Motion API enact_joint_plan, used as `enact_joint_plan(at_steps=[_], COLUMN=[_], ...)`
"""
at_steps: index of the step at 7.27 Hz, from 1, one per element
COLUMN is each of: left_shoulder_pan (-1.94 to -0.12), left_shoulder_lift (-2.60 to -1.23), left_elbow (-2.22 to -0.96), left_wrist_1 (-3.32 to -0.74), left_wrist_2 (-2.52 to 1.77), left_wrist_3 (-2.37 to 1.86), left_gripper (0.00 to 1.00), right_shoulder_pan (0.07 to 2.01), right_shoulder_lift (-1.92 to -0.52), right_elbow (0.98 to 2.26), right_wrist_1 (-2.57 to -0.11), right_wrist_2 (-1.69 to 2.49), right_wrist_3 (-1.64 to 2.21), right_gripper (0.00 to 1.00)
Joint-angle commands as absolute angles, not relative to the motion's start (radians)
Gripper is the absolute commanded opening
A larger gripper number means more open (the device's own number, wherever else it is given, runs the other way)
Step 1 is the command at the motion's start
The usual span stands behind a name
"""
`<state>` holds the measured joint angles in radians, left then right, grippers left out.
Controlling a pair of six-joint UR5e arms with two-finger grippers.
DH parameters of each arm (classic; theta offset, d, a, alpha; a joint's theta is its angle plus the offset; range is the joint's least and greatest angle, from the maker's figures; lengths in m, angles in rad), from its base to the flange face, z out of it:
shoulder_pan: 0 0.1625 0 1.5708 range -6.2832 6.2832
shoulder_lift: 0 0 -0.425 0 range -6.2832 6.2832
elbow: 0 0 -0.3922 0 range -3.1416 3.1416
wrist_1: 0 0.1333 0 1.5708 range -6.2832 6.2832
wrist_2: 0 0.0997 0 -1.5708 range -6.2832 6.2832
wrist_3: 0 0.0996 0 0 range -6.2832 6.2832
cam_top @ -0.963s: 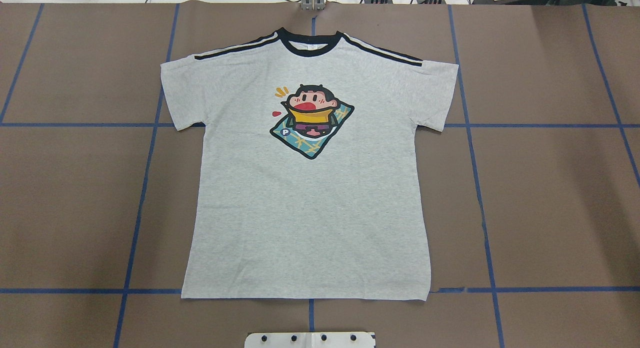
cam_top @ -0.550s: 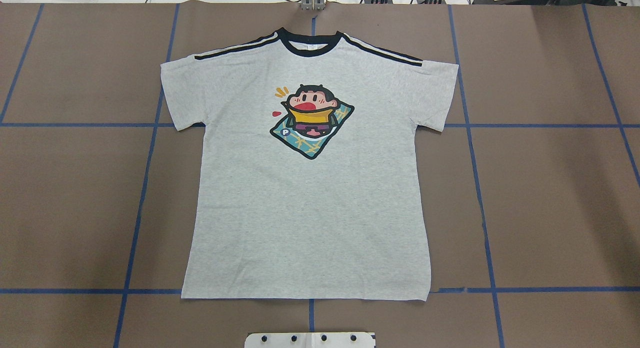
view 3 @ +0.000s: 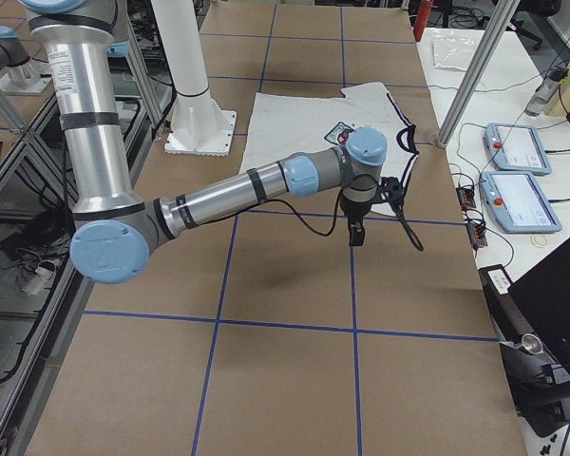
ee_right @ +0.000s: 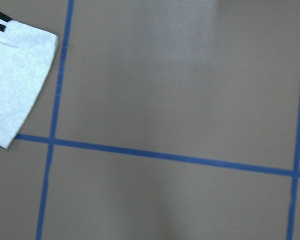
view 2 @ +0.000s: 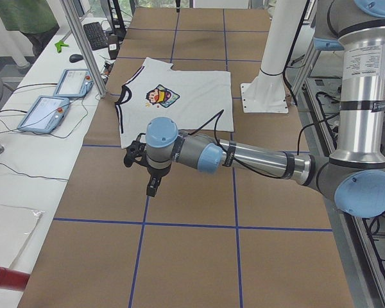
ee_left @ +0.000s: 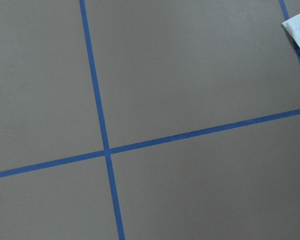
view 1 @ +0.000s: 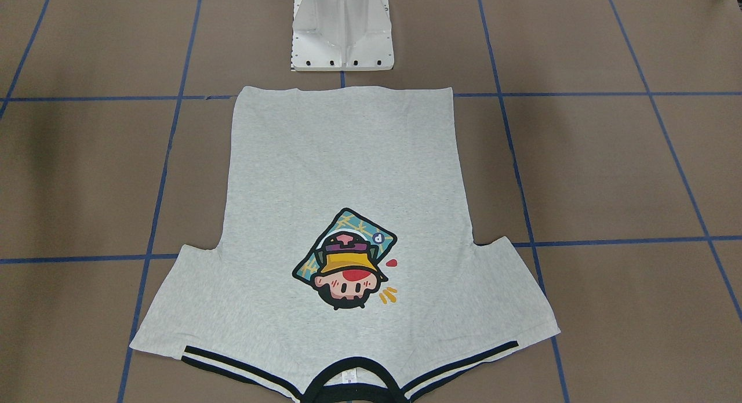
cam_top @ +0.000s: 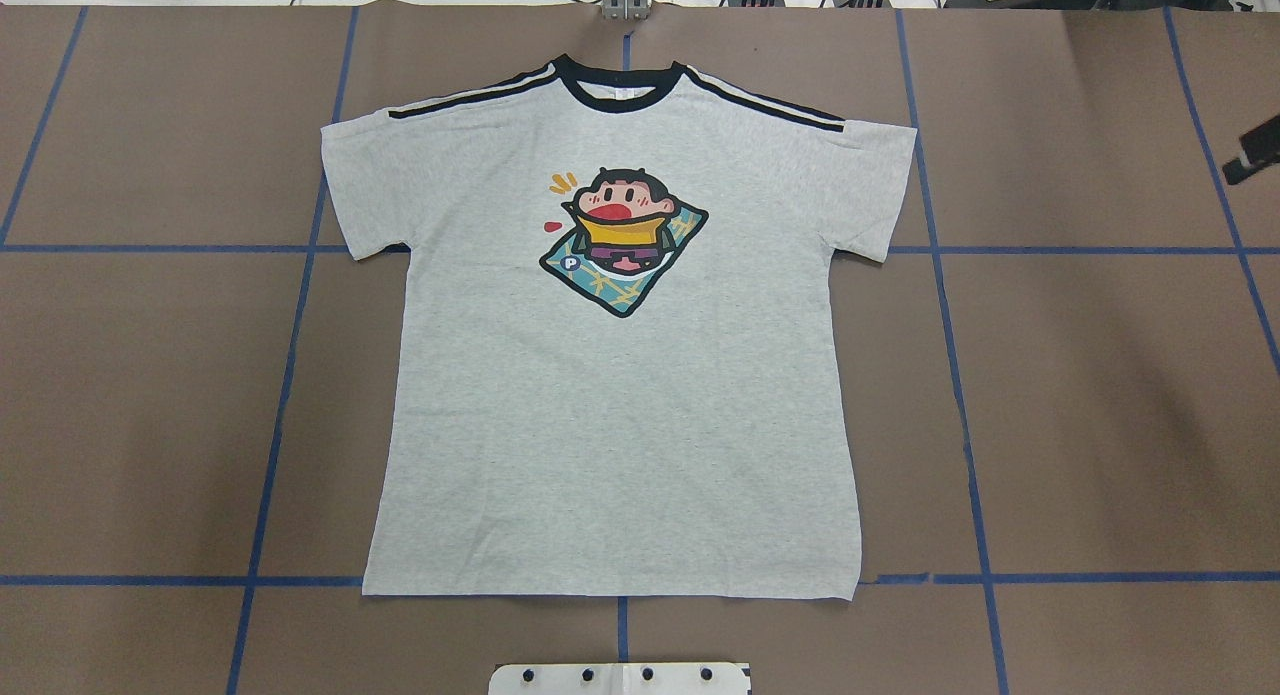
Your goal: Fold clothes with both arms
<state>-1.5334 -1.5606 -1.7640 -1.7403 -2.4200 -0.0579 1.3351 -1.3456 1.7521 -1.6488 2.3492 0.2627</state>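
The T-shirt (cam_top: 610,425) lies flat on the table (cam_top: 1100,405), print up, between the two grippers and well apart from both. The left arm (view 2: 256,157) and right arm (view 3: 223,197) each reach out level, wrist turned down. The left gripper (view 2: 152,188) and right gripper (view 3: 355,234) hang above the table. They touch nothing. How far the jaws are open, I cannot tell.

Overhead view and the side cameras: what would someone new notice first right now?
The grey T-shirt lies flat and unfolded in the middle of the table, neck band away from the robot, with a bright cartoon print on its chest. The left gripper and right gripper hang pointing down over the brown surface out to either side, clear of the shirt.
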Motion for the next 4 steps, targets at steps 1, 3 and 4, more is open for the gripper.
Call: enact_joint_plan(at_steps=[1,3,4], left_shoulder_pan=[-1.532,-1.531,-1.531], left_shoulder_lift=[-1.679,-1.686,-1.686], left_elbow=[-1.679,-1.667,-1.667], left_wrist_1=[-1.755,-1.814,-1.818], left_wrist_2=[-2.425,-2.424,-2.424], left_wrist_3=[-0.058,-0.057,-0.055], left_gripper=[1.0,1.0,1.0], right_shoulder_pan=[1.249,1.151,1.113], right_shoulder_lift=[-1.171,-1.09,-1.013], right_elbow=[1.538,1.198,1.08], right_wrist_1=[-1.48,-0.944,-0.872], right_wrist_2=[2.344,2.229,2.22], right_wrist_3=[0.278,0.526,0.585], right_gripper=[1.0,0.96,0.95])
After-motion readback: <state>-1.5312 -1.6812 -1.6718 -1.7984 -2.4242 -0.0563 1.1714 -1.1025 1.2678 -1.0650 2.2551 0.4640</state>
